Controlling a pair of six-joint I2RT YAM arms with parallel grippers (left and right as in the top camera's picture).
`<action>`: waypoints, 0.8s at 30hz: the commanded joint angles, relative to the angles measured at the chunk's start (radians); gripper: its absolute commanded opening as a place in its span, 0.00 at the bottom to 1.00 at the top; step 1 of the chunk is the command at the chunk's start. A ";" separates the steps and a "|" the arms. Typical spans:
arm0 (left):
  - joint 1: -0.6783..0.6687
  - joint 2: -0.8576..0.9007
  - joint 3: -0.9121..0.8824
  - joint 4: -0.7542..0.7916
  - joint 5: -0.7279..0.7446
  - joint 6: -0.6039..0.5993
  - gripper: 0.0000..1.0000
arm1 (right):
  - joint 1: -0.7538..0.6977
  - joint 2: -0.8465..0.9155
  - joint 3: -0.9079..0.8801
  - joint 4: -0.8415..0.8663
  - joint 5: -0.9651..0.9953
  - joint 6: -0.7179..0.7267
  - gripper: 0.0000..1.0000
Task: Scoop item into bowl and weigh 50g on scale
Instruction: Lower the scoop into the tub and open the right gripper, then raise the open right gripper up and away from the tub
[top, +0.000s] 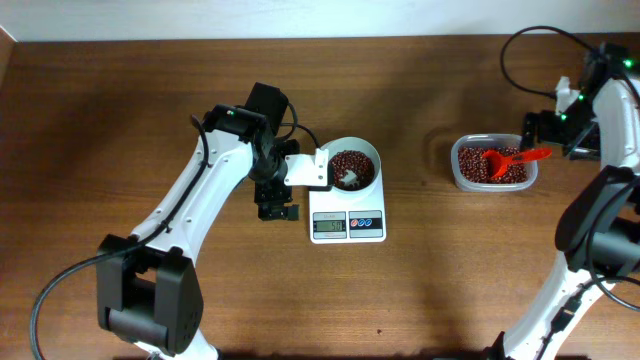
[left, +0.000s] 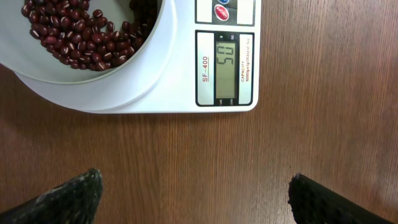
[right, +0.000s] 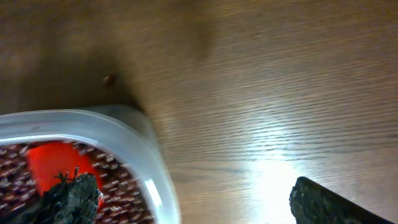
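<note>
We count one scale (top: 347, 226), one bowl (top: 349, 141), one clear tub (top: 456, 165), one red scoop (top: 505, 160), two arms, namely left arm (top: 190, 190) and right arm (top: 618, 120), and beans (top: 350, 162) beyond counting.

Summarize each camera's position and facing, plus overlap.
Overhead: above table, facing straight down; left arm, right arm, scale, bowl, tub.
Left wrist: beside scale, facing down at display, beans; own fingertips at bottom.
Right wrist: by tub, facing down at its corner, scoop; own fingertips at bottom.
Shared: overhead and left wrist both show scale, bowl.
</note>
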 joint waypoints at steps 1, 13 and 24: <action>0.007 0.008 -0.007 -0.003 0.018 0.012 0.98 | -0.024 0.006 -0.012 0.034 -0.005 0.005 0.99; 0.007 0.008 -0.007 -0.003 0.018 0.012 0.99 | -0.028 0.005 0.415 -0.089 -0.497 0.005 0.44; 0.007 0.008 -0.007 -0.003 0.018 0.012 0.99 | 0.003 0.006 0.136 -0.277 -0.406 -0.010 0.04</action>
